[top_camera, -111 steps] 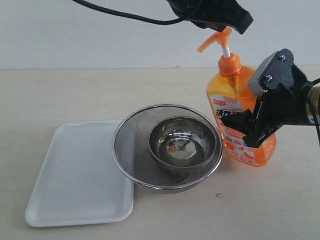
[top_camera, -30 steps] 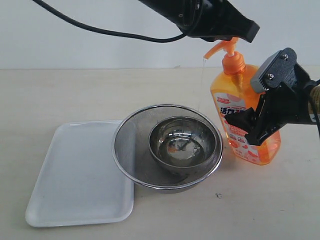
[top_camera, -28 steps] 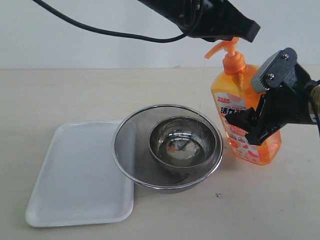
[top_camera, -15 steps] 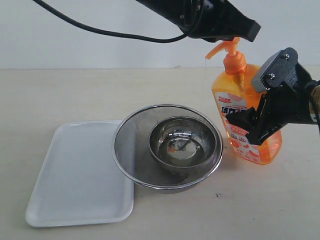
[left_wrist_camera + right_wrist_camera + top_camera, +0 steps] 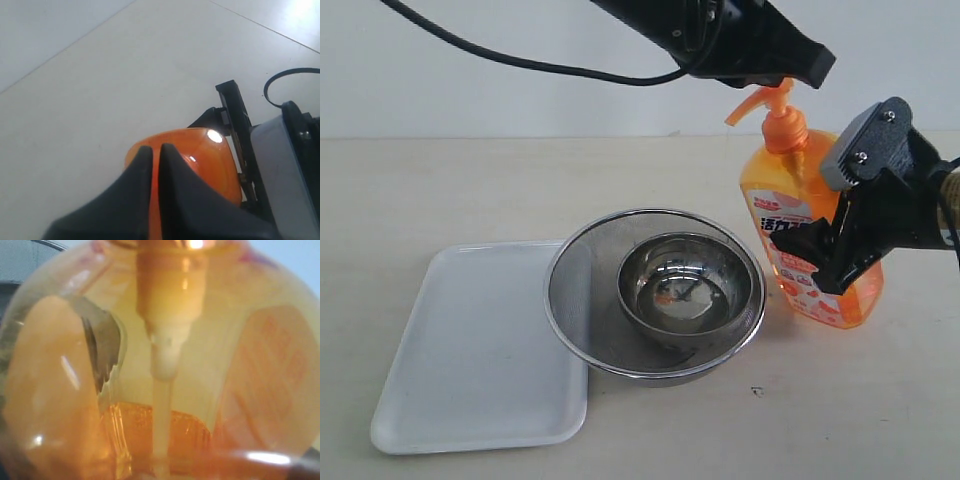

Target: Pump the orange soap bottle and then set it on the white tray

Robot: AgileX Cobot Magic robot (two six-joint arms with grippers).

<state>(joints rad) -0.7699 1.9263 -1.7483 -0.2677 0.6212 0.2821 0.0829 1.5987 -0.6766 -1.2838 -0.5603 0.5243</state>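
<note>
Bottle [image 5: 782, 200]: stands at the far right of the worktop [image 5: 440, 190], leaning a little, held between the two grippers. Not on the tray.

Right gripper [image 5: 817, 258]: clamped on the bottle's lower body, black fingers across the label. Its wrist view is filled by the translucent orange wall [image 5: 55, 390]. The pale dip tube [image 5: 161, 405] runs down inside, with darker orange liquid low around it.

Left gripper [image 5: 788, 68]: directly above the right gripper, pressed onto the pump head [image 5: 765, 98]. In the wrist view the two dark fingers [image 5: 135, 170] lie closed together, only a thin orange slit between them, in front of the orange dome of the bottle's shoulder. The head sits low against the collar, spout pointing away from the right gripper. The grey block of the right gripper [image 5: 285, 175] shows just beside the dome.

Strainer [image 5: 582, 300]: round metal mesh, near the right gripper, on the side its fingertips point toward. It is just beside the bottle but not touching.

Steel bowl [image 5: 650, 262]: sits inside the strainer, shiny, a small orange glint in its bottom.

Tray [image 5: 460, 360]: white and flat, well apart from both grippers, on the far side of the strainer from them. The strainer's rim overlaps the tray's nearer edge in the exterior view; contact cannot be told.

Small dark speck [image 5: 757, 391] on the worktop below the right gripper.
</note>
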